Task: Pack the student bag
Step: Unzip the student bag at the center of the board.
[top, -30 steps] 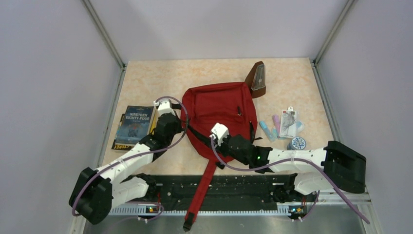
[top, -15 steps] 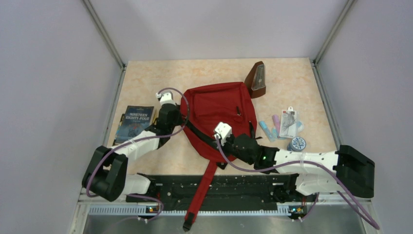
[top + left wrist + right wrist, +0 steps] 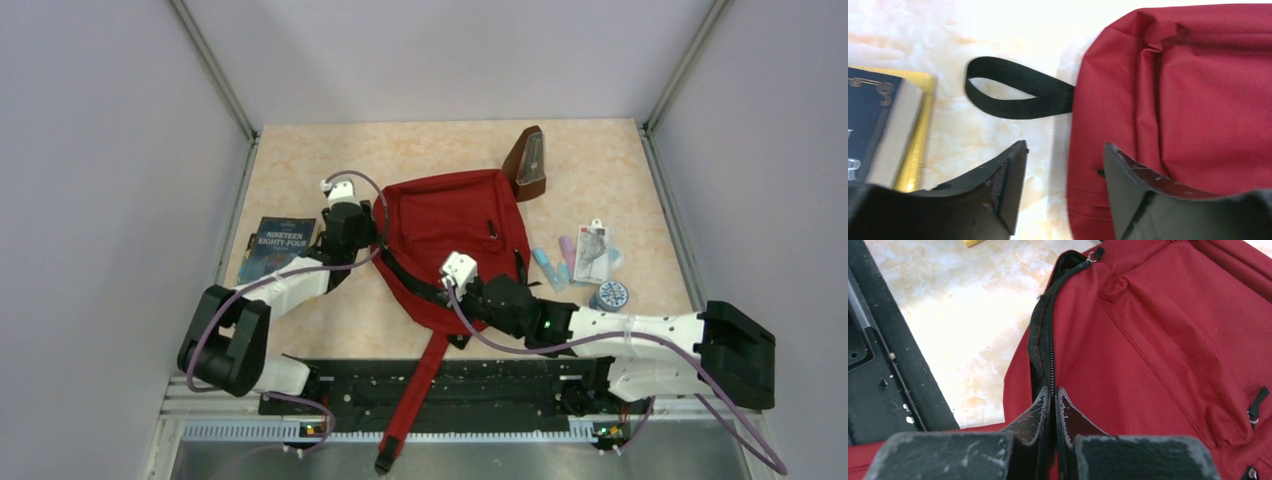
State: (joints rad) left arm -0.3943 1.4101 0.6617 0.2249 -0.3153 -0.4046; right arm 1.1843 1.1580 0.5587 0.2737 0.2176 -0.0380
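Note:
The student bag (image 3: 455,225) is dark red and lies flat mid-table, its long red strap (image 3: 415,385) trailing over the near rail. My left gripper (image 3: 372,232) is open and straddles the bag's left edge (image 3: 1108,100). One finger is over the table and the other over red fabric, with nothing gripped (image 3: 1064,146). A black loop handle (image 3: 1013,95) lies just ahead of it. My right gripper (image 3: 452,298) is at the bag's near corner, shut on the black zipper edge (image 3: 1045,335) of the bag (image 3: 1158,330), pinching it between the tips (image 3: 1053,390).
A dark-blue book (image 3: 275,248) with a yellow edge (image 3: 923,135) lies left of the bag. A brown metronome (image 3: 527,160) stands behind it. Pastel markers (image 3: 555,262), a card packet (image 3: 595,250) and a round blue tin (image 3: 609,294) lie to the right. A black rail (image 3: 500,385) runs along the near edge.
My left gripper has moved forward along the bag's left edge and opened. My right arm has stayed shut on the zipper edge and shifted slightly right.

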